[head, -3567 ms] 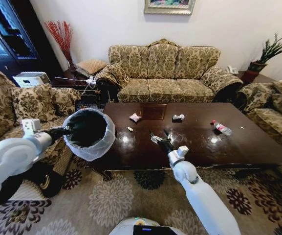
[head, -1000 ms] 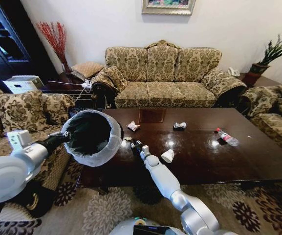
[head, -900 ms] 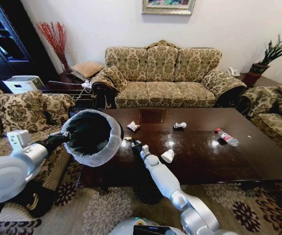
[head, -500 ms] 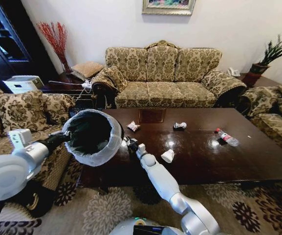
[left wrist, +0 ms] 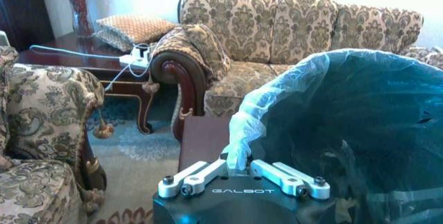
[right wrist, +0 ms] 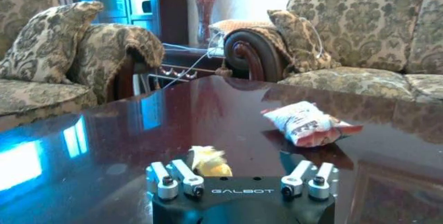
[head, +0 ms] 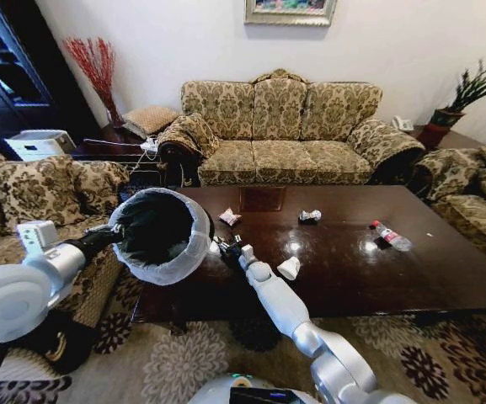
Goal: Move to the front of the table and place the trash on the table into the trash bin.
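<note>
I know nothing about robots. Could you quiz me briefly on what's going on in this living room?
1. True or false: the left end effector holds the trash bin by its rim.
2. Which lies nearest the right end effector? A) the bottle B) the yellow scrap C) the potted plant
3. Fill in: the bottle's cap is ___.

Key: 1 true; 2 B; 3 red.

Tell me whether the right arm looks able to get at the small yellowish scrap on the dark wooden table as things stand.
Probably yes. The right end effector sits low over the glossy dark brown table, with the small yellowish crumpled scrap just ahead of its open fingers and nothing between them.
</note>
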You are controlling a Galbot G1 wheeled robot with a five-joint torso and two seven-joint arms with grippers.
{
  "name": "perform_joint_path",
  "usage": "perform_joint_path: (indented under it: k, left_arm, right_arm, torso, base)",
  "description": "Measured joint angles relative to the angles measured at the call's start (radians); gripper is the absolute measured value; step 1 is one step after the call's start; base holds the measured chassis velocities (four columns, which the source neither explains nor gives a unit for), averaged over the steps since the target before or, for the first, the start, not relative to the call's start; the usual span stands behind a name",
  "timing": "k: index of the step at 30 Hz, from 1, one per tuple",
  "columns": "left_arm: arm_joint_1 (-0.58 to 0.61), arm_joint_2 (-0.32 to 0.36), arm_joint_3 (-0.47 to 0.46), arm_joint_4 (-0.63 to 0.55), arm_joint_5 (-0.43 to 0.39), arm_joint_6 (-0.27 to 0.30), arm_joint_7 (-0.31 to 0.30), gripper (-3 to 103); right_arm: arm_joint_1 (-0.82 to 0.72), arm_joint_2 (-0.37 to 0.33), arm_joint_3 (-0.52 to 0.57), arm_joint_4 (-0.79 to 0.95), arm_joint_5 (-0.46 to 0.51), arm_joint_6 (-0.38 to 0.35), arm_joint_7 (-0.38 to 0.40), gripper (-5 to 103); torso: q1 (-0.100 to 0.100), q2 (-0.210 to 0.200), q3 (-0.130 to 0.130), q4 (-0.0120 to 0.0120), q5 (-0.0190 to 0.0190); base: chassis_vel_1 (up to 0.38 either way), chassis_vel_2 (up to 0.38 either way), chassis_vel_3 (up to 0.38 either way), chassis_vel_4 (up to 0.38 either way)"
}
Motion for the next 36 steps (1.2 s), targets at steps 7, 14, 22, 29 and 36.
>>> perform_joint_path:
  k: [7,14,22,29,36]
  left_arm:
    - [-0.002,-0.007,0.005,0.004,0.001,-0.007,0.006,0]
    - [0.002,-0.022,0.000,-0.001,0.001,-0.007,0.009,0]
    - [0.005,-0.031,-0.004,-0.004,0.002,-0.007,0.005,0]
    - [0.008,-0.034,-0.007,-0.001,0.003,-0.007,0.004,0]
    - [0.008,-0.033,-0.006,0.002,0.003,-0.007,0.005,0]
  right_arm:
    - [0.009,0.000,-0.015,-0.025,-0.007,0.018,-0.017,90]
    - [0.008,0.000,-0.017,-0.039,-0.047,0.029,-0.023,62]
    - [-0.004,0.000,-0.001,-0.039,-0.074,0.030,-0.032,36]
    - [-0.005,0.000,0.003,-0.031,-0.074,0.028,-0.032,3]
    - [-0.015,0.000,0.002,-0.007,-0.072,0.028,-0.026,0]
  torso:
    - [0.000,0.000,0.000,0.0000,0.0000]
    - [0.000,0.000,0.000,0.0001,0.0000]
    - [0.000,0.000,0.000,0.0000,0.0000]
    - [0.000,0.000,0.000,0.0000,0.0000]
    - [0.000,0.000,0.000,0.0001,0.0000]
  base:
    - [0.000,0.000,0.000,0.000]
    - [0.000,0.000,0.000,0.000]
    - [0.000,0.000,0.000,0.000]
    - [0.000,0.000,0.000,0.000]
    - [0.000,0.000,0.000,0.000]
